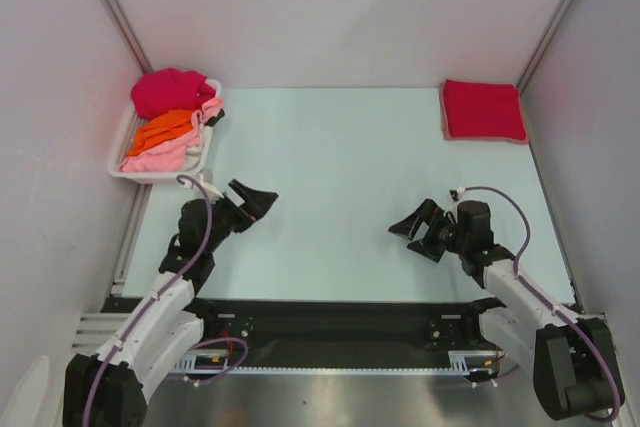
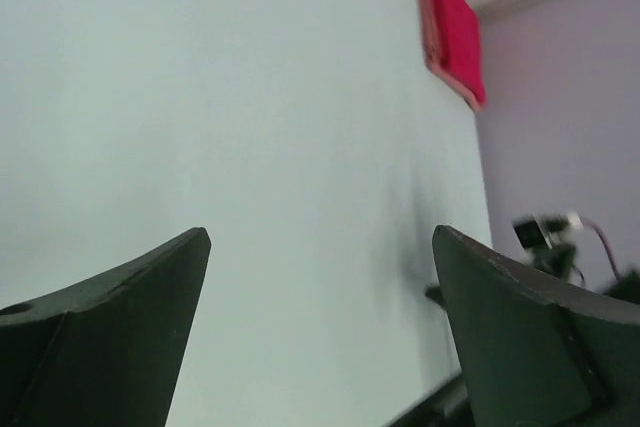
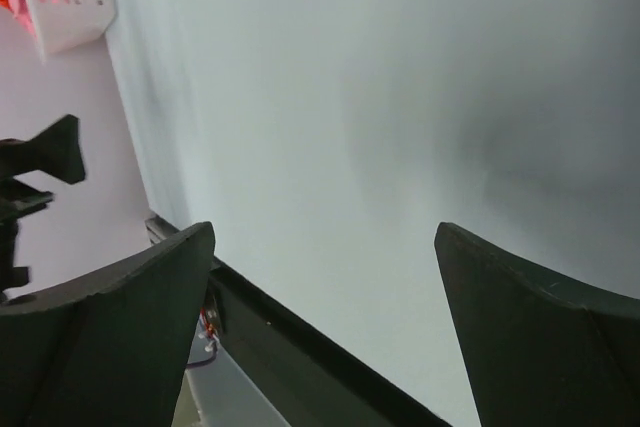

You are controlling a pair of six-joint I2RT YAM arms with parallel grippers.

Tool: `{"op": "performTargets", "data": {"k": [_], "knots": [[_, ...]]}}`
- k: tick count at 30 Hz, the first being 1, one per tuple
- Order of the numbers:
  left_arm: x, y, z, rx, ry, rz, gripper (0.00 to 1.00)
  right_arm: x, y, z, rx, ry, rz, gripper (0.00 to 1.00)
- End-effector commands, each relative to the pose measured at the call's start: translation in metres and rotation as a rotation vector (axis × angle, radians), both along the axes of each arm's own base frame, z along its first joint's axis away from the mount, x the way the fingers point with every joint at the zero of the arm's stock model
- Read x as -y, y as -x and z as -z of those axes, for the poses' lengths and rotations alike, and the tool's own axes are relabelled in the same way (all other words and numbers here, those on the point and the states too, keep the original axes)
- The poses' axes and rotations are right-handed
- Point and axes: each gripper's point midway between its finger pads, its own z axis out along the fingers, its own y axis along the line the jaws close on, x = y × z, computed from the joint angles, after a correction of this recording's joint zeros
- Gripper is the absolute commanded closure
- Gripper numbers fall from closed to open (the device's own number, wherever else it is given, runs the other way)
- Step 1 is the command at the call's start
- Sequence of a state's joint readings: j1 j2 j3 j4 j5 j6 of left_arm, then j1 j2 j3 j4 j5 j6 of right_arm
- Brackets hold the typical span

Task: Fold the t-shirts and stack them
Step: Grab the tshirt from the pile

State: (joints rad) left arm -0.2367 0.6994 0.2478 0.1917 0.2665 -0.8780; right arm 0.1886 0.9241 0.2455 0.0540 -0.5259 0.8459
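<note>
Bench (image 1: 340,177): pale surface, enclosed by white walls.
Folded t-shirt (image 1: 483,110): red, laid flat at far right corner.
Loose t-shirts (image 1: 170,112): crimson, orange, pink, heaped in white tray (image 1: 150,178), far left.
Left hand (image 1: 257,197): held wide open, nothing gripped.
Right hand (image 1: 408,231): held wide open, nothing gripped.

The tray (image 1: 118,159) stands at the far left edge of the desk (image 1: 330,157). The unfolded t-shirts (image 1: 172,119) lie heaped in the tray, one bundle at its far end and the others nearer. One folded t-shirt (image 1: 483,110) lies flat on the desk in the far right corner, well apart from the tray. The left hand (image 1: 255,197) is over the near left of the desk, just before the tray. The right hand (image 1: 410,222) is over the near right.
</note>
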Motion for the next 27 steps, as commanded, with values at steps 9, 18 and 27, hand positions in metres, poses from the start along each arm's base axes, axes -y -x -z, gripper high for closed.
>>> {"op": "performTargets", "data": {"k": [9,18,27], "knots": [[-0.123,-0.101,-0.071,-0.125,-0.428,-0.538,0.00,0.072,-0.036,-0.043,0.026,0.229,0.176,0.00],[-0.190,-0.200,-0.116,-0.066,-0.460,-0.618,0.06,0.051,-0.030,-0.051,-0.038,0.091,0.019,0.00],[-0.236,-0.291,-0.125,-0.028,-0.609,-0.578,0.09,0.047,-0.049,-0.063,-0.038,0.052,-0.024,0.00]]}}
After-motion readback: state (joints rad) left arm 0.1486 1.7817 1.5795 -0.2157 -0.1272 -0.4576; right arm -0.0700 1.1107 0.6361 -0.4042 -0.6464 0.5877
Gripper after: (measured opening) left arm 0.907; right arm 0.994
